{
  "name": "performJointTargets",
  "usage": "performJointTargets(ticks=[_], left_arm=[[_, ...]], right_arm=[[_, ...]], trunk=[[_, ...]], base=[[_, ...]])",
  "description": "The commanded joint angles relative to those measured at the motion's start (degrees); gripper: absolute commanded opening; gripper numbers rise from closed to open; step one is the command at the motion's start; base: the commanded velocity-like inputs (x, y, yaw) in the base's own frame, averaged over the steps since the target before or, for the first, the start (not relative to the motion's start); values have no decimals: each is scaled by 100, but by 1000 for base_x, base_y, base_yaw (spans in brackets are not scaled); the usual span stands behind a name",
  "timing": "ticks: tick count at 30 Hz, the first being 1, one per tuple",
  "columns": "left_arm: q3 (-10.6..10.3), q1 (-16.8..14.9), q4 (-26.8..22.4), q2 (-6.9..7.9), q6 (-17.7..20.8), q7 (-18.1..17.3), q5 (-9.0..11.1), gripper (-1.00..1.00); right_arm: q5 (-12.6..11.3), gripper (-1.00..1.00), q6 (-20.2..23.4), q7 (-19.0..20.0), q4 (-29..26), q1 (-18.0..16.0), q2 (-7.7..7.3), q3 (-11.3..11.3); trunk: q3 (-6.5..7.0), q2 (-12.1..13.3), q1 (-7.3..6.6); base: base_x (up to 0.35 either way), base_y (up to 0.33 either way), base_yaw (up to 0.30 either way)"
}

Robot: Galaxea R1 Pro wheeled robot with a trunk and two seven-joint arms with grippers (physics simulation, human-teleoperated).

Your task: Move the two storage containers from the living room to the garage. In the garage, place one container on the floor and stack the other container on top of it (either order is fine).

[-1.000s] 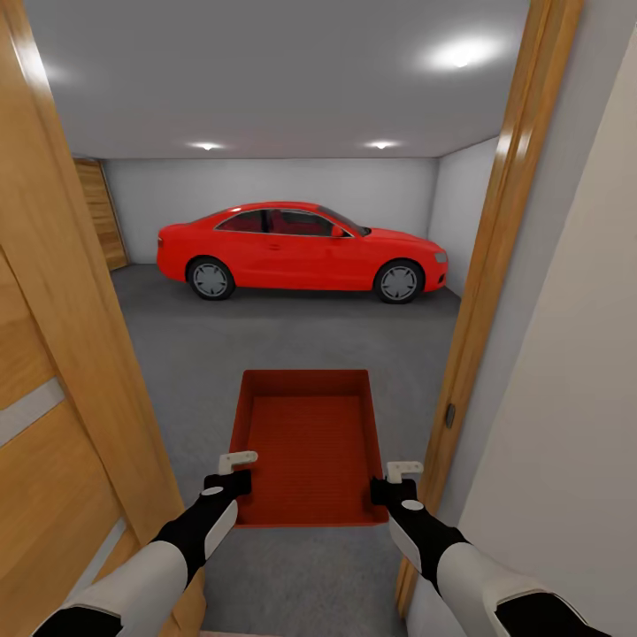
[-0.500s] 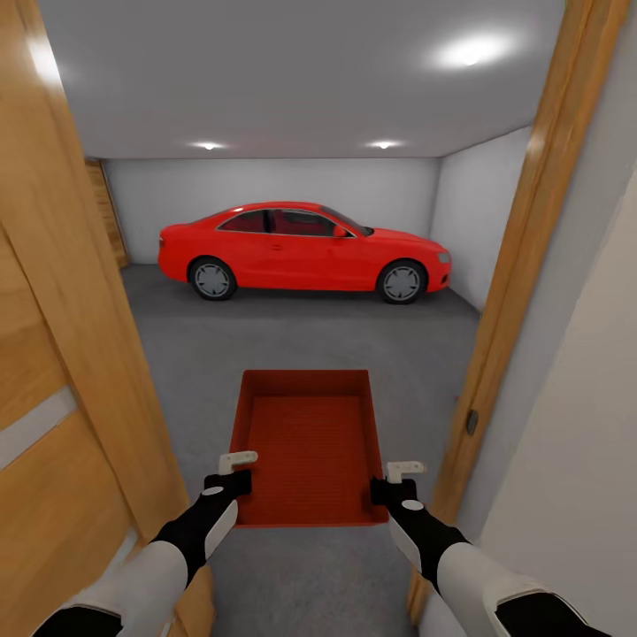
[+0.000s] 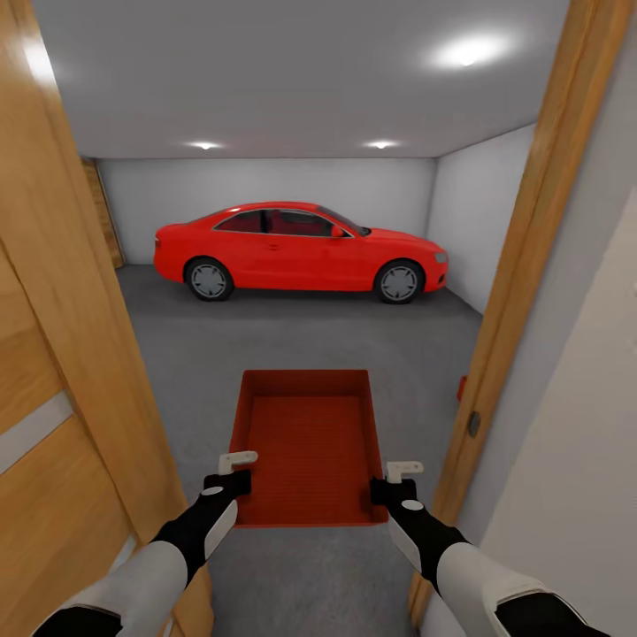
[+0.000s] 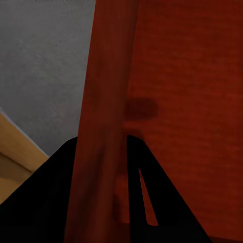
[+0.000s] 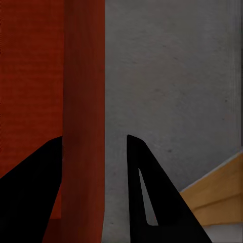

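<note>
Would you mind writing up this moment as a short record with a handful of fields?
location: doorway into the garage, between the wooden door and the door frame
carried item: one orange-red storage container, open side up, nothing visible inside
left gripper: straddles the container's left wall near its near corner
right gripper: straddles the right wall
ahead: grey concrete floor, red car parked side-on by the back wall
lighting: ceiling lights on
</note>
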Motion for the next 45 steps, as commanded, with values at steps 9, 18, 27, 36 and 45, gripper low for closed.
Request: performJointTargets(ticks=[9,18,27,36,45], left_arm=[[262,-8,-29,218,-287,149,-78,-100],[262,-8,-29,216,-287,149,-78,-100],[262,-8,-29,210,-287,149,-78,-100],[-308,-8,-27,67,-39,85,391,-100],[-341,-8,10,67,-102,77,438,-100]], right_arm=[[-102,-100,-21,-26,17,-1,-7,39],[-101,-100,-29,-26,17,-1,-6,39],[-103,-100,-30,-26,17,-1,-10,39],[-8,-100,-22,-33,22,-9,12,37],[104,-100,-29,-35,23,-10,13,-35]], trunk=[[-12,-12,3],[-12,-12,3],[-12,-12,3],[-12,-13,4],[-12,-13,4]], base=[[22,27,-12],[52,71,0],[7,8,0],[0,0,0],[76,0,0]])
